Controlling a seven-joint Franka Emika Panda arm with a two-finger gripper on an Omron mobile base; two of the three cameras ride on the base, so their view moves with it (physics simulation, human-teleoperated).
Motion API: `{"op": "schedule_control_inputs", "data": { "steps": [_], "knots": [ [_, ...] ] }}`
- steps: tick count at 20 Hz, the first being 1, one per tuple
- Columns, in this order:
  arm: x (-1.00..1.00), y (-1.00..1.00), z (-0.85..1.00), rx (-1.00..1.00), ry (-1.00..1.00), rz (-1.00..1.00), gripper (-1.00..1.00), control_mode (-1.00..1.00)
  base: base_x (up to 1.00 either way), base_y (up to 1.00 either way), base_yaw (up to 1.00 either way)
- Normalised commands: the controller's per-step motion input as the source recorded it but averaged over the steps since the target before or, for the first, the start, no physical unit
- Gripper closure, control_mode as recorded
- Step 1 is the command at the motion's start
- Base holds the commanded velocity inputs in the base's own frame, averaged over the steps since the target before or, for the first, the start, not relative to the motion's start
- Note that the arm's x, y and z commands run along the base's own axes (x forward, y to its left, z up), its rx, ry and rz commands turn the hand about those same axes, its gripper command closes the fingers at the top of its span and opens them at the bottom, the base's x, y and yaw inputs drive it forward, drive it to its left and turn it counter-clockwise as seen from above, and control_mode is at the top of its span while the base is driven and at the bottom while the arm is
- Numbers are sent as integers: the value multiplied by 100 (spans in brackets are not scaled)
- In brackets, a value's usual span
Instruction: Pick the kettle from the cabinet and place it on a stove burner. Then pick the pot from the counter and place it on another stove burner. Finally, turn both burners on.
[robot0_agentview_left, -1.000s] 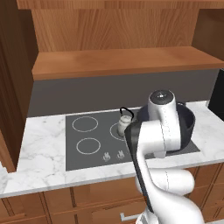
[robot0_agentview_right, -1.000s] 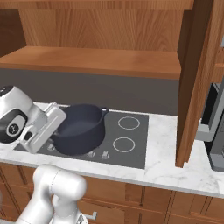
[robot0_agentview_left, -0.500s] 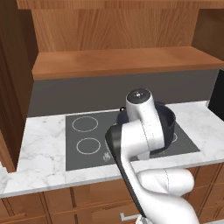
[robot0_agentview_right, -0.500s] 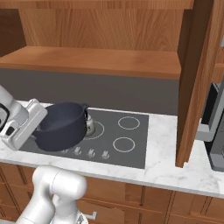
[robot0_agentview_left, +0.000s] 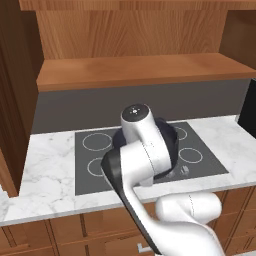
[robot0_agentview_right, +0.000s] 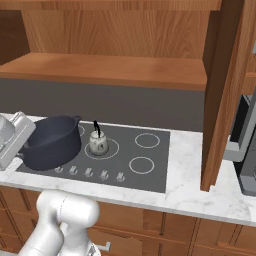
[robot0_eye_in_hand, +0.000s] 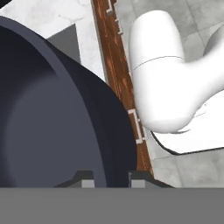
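Note:
The wide dark blue-grey pot (robot0_agentview_right: 50, 142) hangs tilted just above the left end of the dark cooktop (robot0_agentview_right: 155, 170), held by its rim at the left. My gripper (robot0_agentview_right: 26, 146) is shut on that rim. In the hand view the pot's wall (robot0_eye_in_hand: 57, 118) runs between the two fingertips of the gripper (robot0_eye_in_hand: 110, 180). The small silvery kettle (robot0_agentview_right: 97, 143) with its black loop handle stands upright on a burner just right of the pot. In the left base view my arm covers most of the pot (robot0_agentview_left: 171, 142), and the kettle is hidden.
The cabinet's wooden shelf (robot0_agentview_right: 110, 70) overhangs the cooktop, and its open door (robot0_agentview_right: 225, 90) stands at the right. White marble counter (robot0_agentview_right: 185, 192) frames the cooktop. A row of knobs (robot0_agentview_right: 87, 172) lines the front. A dark appliance (robot0_agentview_right: 247, 150) sits far right.
My arm has carried the pot leftward across the cooktop, seen from the right base camera. The kettle, hidden behind the pot before, now shows. The grip is unchanged.

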Motion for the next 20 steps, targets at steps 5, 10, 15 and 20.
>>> {"op": "schedule_control_inputs", "data": {
  "steps": [5,10,15,20],
  "knots": [
    [3,42,0,0,4,11,100,-100,0,0,0],
    [15,38,-2,0,0,11,100,-100,0,0,0],
    [12,38,-4,0,0,8,100,-100,0,0,0],
    [1,19,-13,0,1,11,100,-100,0,0,0]
  ]
}}
